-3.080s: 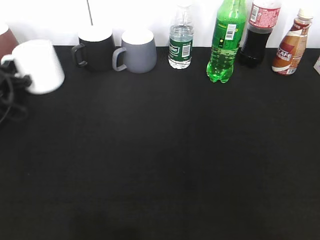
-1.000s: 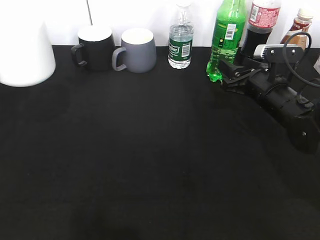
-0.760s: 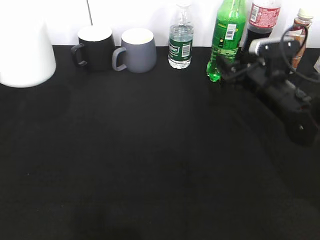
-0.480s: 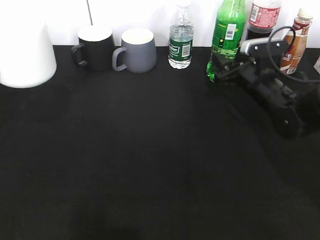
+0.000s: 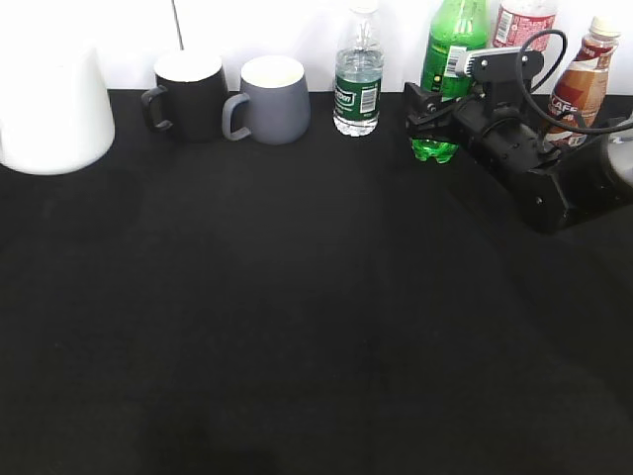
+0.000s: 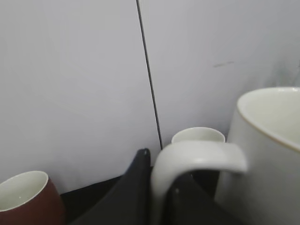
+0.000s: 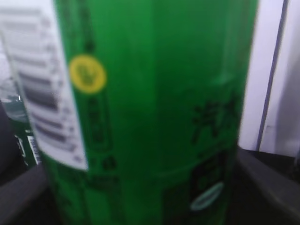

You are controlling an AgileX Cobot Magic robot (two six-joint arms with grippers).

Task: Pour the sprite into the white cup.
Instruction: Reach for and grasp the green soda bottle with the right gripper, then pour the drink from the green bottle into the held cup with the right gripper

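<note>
1. A black desk fills the near half of the exterior view with nothing standing on it; everything sits along the far edge against a white wall

2. On the right, the right pincer has its jaws either side of the lower body of the green sprite bottle. In the right wrist view the jaw tips show at both edges of the frame with the bottle between them; whether they are pressing on it cannot be told

3. Far left, the white cup is lifted at the frame edge. The left wrist view shows the left pincer closed on the cup's loop handle

4. The step in hand looks like the grasp of the bottle. Next, the jaws likely need a firm squeeze, then a lift clear of the neighbouring bottles toward the cup

5. The bottle is tall, see-through bright green, with a green label, a white barcode patch and a yellow round mark

6. Along the back row: a black mug, a grey mug, a small water bottle, a cola bottle and a brown drink bottle
</note>
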